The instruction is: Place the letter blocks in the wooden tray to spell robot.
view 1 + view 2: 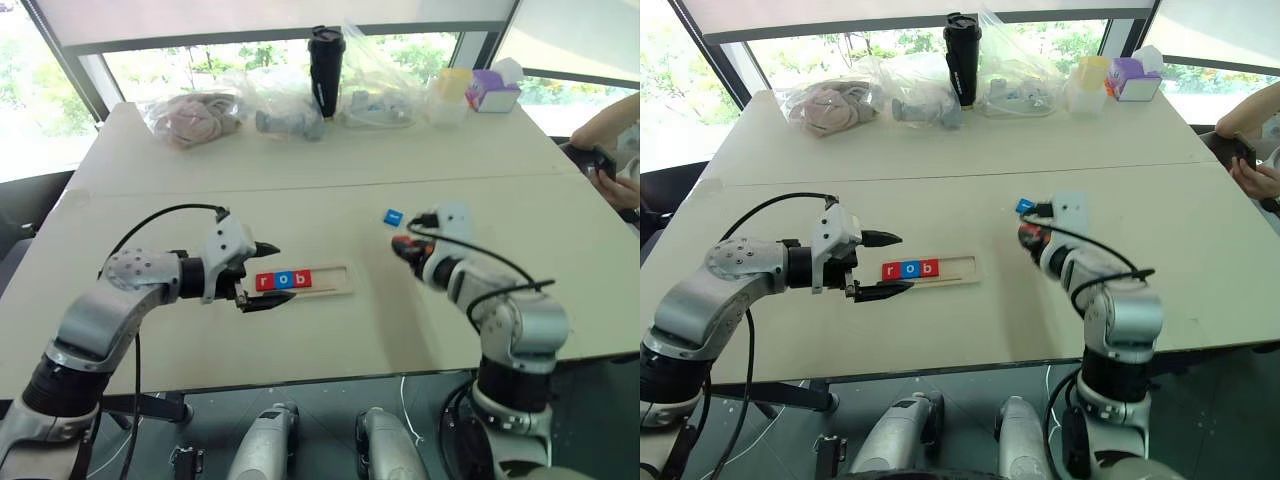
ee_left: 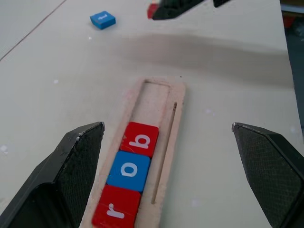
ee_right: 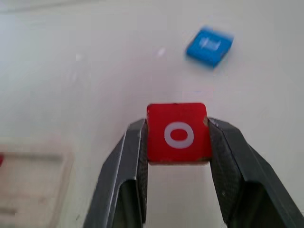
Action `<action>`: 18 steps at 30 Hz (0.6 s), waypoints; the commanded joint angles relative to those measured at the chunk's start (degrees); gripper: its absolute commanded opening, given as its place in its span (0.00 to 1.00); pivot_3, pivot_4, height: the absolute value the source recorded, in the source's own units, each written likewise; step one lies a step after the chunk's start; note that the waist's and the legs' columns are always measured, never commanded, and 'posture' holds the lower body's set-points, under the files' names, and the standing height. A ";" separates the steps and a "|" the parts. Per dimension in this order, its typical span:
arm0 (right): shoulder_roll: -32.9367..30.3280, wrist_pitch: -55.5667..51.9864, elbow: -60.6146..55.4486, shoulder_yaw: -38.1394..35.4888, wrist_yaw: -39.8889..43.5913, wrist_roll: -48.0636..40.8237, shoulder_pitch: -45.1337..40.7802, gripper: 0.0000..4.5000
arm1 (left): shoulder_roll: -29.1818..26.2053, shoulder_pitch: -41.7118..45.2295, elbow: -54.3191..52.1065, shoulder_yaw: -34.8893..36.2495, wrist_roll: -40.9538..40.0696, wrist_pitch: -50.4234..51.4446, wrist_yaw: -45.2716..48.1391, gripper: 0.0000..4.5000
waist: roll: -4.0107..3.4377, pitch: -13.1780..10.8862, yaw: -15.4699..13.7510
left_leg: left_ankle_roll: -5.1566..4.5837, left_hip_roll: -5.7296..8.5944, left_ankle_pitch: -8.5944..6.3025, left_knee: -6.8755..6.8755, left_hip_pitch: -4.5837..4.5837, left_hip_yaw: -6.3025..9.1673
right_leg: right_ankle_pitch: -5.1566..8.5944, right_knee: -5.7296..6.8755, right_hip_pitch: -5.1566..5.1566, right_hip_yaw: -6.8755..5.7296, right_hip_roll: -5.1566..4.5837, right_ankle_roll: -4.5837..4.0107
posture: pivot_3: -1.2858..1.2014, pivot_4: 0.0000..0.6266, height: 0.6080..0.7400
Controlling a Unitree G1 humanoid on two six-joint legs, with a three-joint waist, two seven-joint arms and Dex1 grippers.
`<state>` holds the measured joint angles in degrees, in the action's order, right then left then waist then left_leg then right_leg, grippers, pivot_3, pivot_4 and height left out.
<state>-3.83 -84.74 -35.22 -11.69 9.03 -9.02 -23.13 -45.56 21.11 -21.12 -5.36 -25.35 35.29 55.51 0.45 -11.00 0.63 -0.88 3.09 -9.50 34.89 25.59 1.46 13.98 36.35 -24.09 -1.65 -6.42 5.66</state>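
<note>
The wooden tray (image 1: pixel 328 281) lies on the table between my two arms. Three letter blocks sit in its left part: a red r (image 2: pixel 116 209), a blue o (image 2: pixel 128 171) and a red b (image 2: pixel 141 139); the right part of the slot is bare. My left gripper (image 1: pixel 282 272) hovers open at the tray's left end, its fingers (image 2: pixel 78 161) straddling the blocks without touching them. My right gripper (image 3: pixel 177 127) is shut on a red o block (image 3: pixel 177 133), held above the table to the right of the tray. A blue block (image 1: pixel 393 216) lies loose just beyond it.
Along the far edge of the table stand plastic bags (image 1: pixel 195 115), a black tumbler (image 1: pixel 325 70), a yellow-lidded container (image 1: pixel 450 95) and a purple tissue box (image 1: pixel 492 92). A person's hand (image 1: pixel 618 185) holding a device rests at the right edge.
</note>
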 commanded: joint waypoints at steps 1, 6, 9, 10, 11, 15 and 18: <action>0.53 -3.64 -8.25 2.33 -3.21 1.04 1.38 0.26 | -1.67 -0.78 -3.25 -0.67 0.47 -0.27 1.48 1.00 | -0.01 0.01 0.08 | 0.09 0.00 -0.05 0.02 -0.03 0.00 | 0.00 -0.09 -0.07 0.00 0.00 -0.01 | 0.52 0.24 1.00; -0.37 -2.78 -9.14 5.75 -5.49 2.21 6.05 0.26 | -2.40 -0.88 -2.92 -2.98 2.74 -1.29 2.36 1.00 | -0.01 0.01 -0.02 | 0.15 0.00 -0.09 -0.02 -0.04 0.00 | -0.01 -0.23 -0.09 -0.02 -0.12 -0.07 | 0.52 0.24 1.00; 0.72 -3.08 -9.17 6.09 -5.41 1.59 7.27 0.26 | -1.92 -0.43 -2.42 -3.16 2.84 -1.25 2.27 1.00 | -0.01 0.01 0.04 | 0.15 0.00 -0.09 -0.12 0.00 0.00 | -0.01 -0.23 -0.19 -0.01 -0.12 -0.06 | 0.52 0.24 1.00; 1.38 -3.24 -8.65 5.92 -5.26 1.35 7.90 0.26 | -1.89 -0.49 -2.25 -3.31 2.94 -1.27 2.34 1.00 | -0.01 0.01 0.12 | 0.14 -0.01 -0.08 -0.14 0.00 0.00 | -0.02 -0.23 -0.21 -0.01 -0.10 -0.06 | 0.52 0.24 1.00; 1.49 -2.78 -8.07 6.01 -5.33 1.42 8.59 0.26 | -1.98 -0.67 -2.05 -3.50 3.10 -1.28 2.49 1.00 | -0.01 0.01 0.13 | 0.10 -0.02 -0.06 -0.14 0.00 0.00 | -0.02 -0.22 -0.19 -0.01 -0.08 -0.05 | 0.52 0.24 1.00; 2.82 -2.78 -7.83 5.84 -4.87 0.90 9.12 0.57 | -1.87 -1.46 -1.17 -3.47 4.08 -2.10 2.42 1.00 | 0.00 0.01 0.11 | 0.01 -0.03 -0.01 -0.15 -0.01 -0.01 | -0.02 -0.20 -0.14 -0.01 0.01 -0.05 | 0.52 0.24 1.00; 2.92 -2.97 -7.80 5.86 -4.85 0.81 9.11 0.91 | -1.68 -1.53 -1.04 -3.39 4.25 -2.12 2.37 1.00 | 0.01 0.02 0.06 | 0.12 -0.03 -0.07 -0.10 -0.05 0.00 | -0.02 -0.23 -0.12 -0.02 -0.03 -0.05 | 0.52 0.24 1.00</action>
<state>-1.09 -87.92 -42.04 -5.82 4.25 -8.01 -13.89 -47.20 19.78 -21.34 -9.35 -21.58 34.33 57.81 0.46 -10.99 0.69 -0.75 3.05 -9.58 34.79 25.54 1.47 13.96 36.12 -24.19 -1.68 -6.47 5.61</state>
